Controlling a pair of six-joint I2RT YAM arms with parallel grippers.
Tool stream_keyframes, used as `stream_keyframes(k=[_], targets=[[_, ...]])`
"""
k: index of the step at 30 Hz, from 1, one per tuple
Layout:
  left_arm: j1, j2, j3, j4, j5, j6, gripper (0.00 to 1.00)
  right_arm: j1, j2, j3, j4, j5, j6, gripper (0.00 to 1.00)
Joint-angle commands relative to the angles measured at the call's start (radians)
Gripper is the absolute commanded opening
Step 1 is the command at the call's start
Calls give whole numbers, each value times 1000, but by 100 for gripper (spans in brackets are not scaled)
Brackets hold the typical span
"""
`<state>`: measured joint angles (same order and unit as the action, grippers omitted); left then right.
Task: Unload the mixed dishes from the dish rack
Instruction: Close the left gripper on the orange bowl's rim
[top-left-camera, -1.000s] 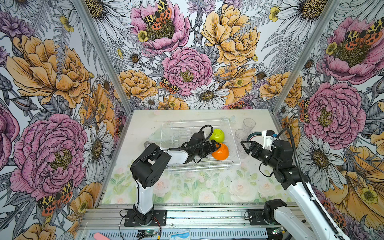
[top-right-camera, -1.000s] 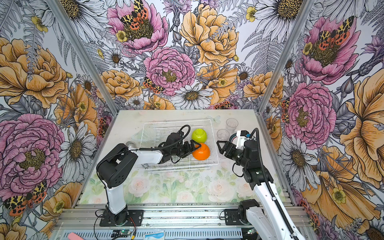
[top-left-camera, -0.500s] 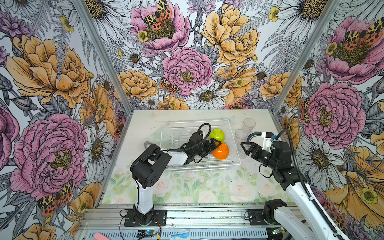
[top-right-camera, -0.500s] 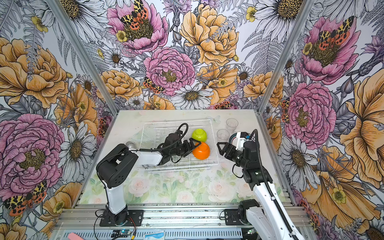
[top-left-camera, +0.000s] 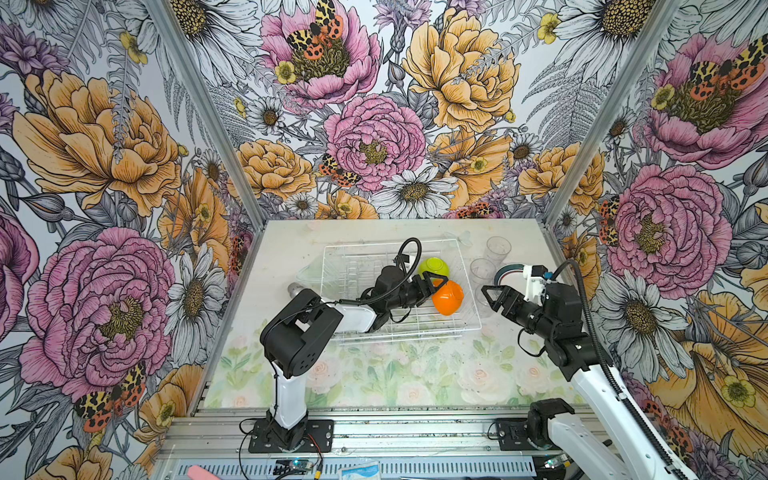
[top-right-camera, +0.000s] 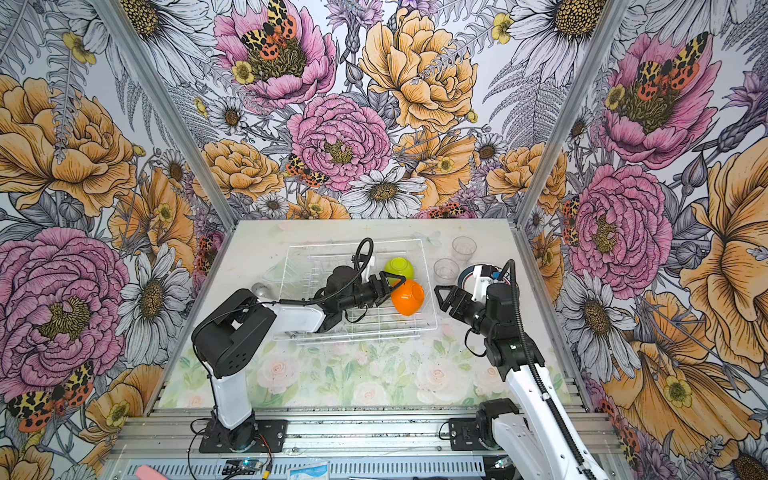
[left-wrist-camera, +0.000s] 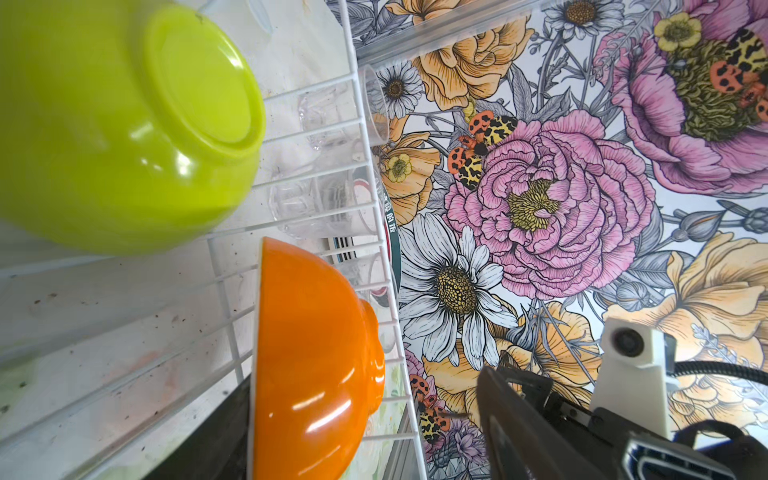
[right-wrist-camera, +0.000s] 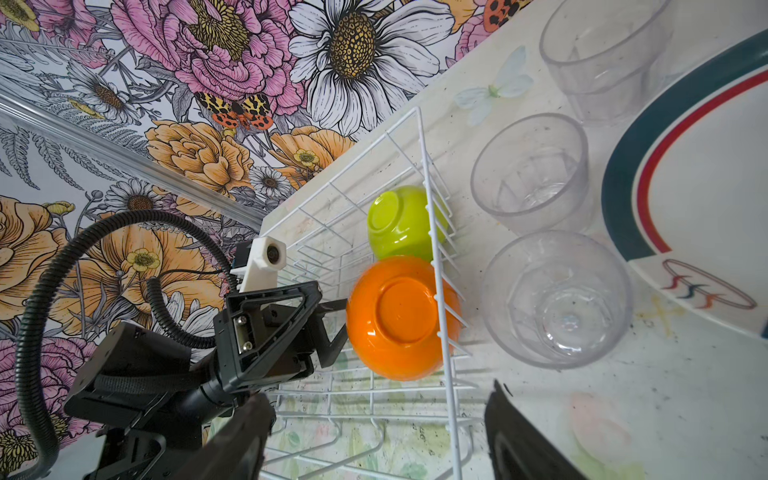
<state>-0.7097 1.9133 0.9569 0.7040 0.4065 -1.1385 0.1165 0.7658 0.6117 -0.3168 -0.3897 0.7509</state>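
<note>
We see the left gripper's (right-wrist-camera: 338, 326) jaws spread astride the orange bowl's (right-wrist-camera: 399, 316) rim; the bowl lies tipped in the dish rack (right-wrist-camera: 432, 208). The right gripper's (right-wrist-camera: 376, 392) jaws stand wide apart, a clear tumbler (right-wrist-camera: 557, 299) just ahead of them, outside the rack.

Wht rack (top-left-camera: 415, 320), orange bowl (top-left-camera: 448, 297), lime-green bowl (top-left-camera: 434, 266) (walls (top-left-camera: 374, 141): floral print).

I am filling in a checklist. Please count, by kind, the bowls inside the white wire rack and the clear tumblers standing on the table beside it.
Bowls: 2 (lime-green round plastic bowl, orange round plastic bowl)
Clear plastic tumblers: 3
Total: 5
</note>
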Motion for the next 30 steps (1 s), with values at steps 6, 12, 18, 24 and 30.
stream_keyframes(k=[6, 12, 18, 24, 30], targets=[[-8, 40, -3, 54, 32, 11, 59, -6, -5, -7, 8, 21, 14, 81], [-2, 64, 0, 78, 41, -11, 48, -6, 1, -13, 8, 31, 20, 81], [1, 105, 35, 90, 76, -26, 33, -6, 6, -15, 8, 35, 10, 81], [16, 107, 45, 84, 81, -26, 25, -6, 15, -12, 8, 43, -14, 81], [27, 107, 69, 113, 102, -47, 5, -6, 18, -8, 8, 59, -51, 81]])
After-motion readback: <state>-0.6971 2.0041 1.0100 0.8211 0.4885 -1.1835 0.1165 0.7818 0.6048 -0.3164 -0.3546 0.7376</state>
